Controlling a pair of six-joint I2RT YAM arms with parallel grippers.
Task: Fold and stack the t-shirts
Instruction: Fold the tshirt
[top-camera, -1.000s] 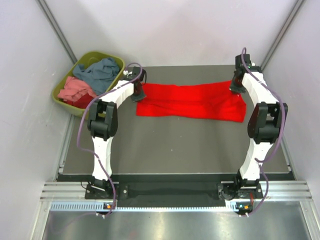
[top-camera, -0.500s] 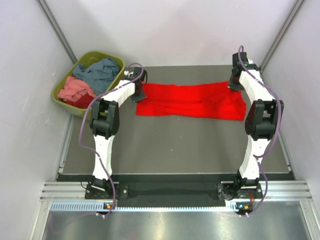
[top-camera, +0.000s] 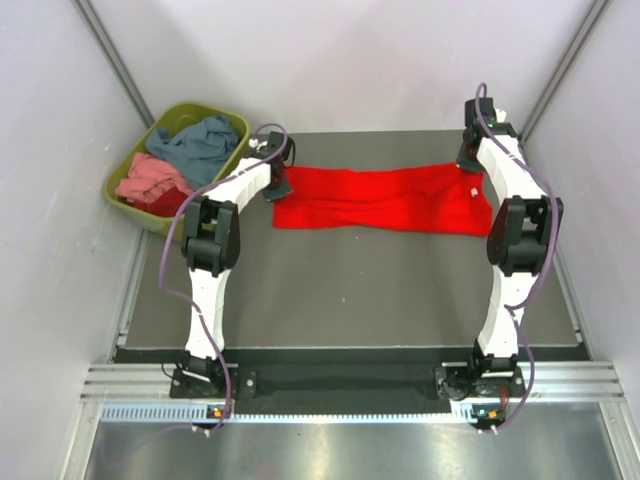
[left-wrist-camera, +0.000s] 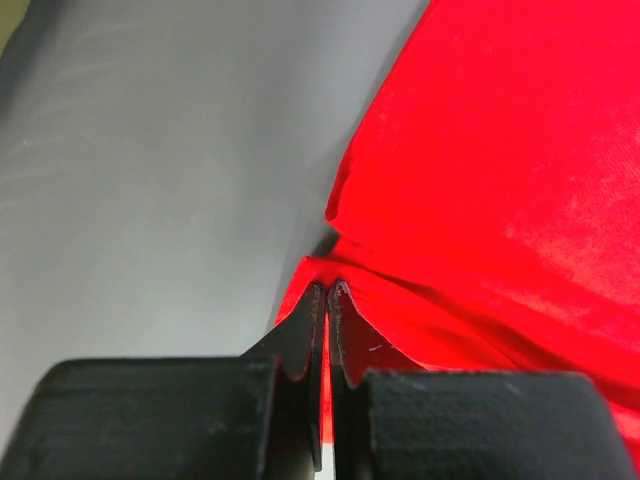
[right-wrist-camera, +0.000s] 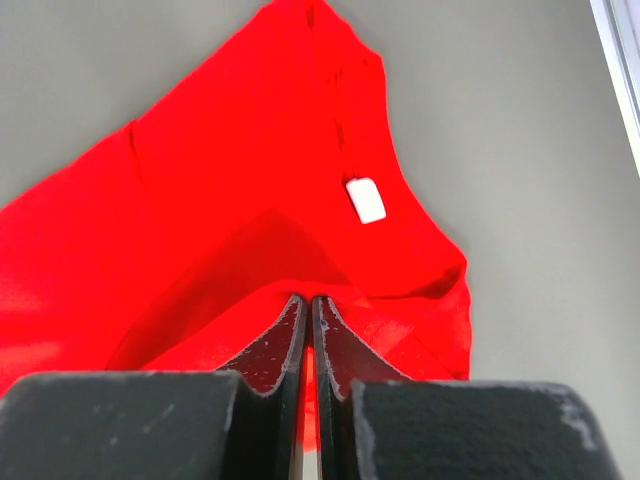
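- Left wrist view: the red t-shirt (left-wrist-camera: 500, 180) runs off the right and bottom edges, and the surface (left-wrist-camera: 150, 150) to its left is blurred.
- Right wrist view: the neck label (right-wrist-camera: 366, 199) is too small to read.
- From above: the darker red shirt (top-camera: 165, 203) in the tub (top-camera: 130, 207) lies mostly buried under the salmon pink shirt (top-camera: 150, 177).

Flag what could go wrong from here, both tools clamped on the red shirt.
1. The left tool pinches only the very edge of the bright red cloth t-shirt; a pull could slip it free.
2. Near the right tool the cloth lies in overlapping layers beside the white neck label; it may hold just one layer, skewing the fold.
3. The left arm's elbow sits close to the olive-green plastic tub; a wide swing might bump it.
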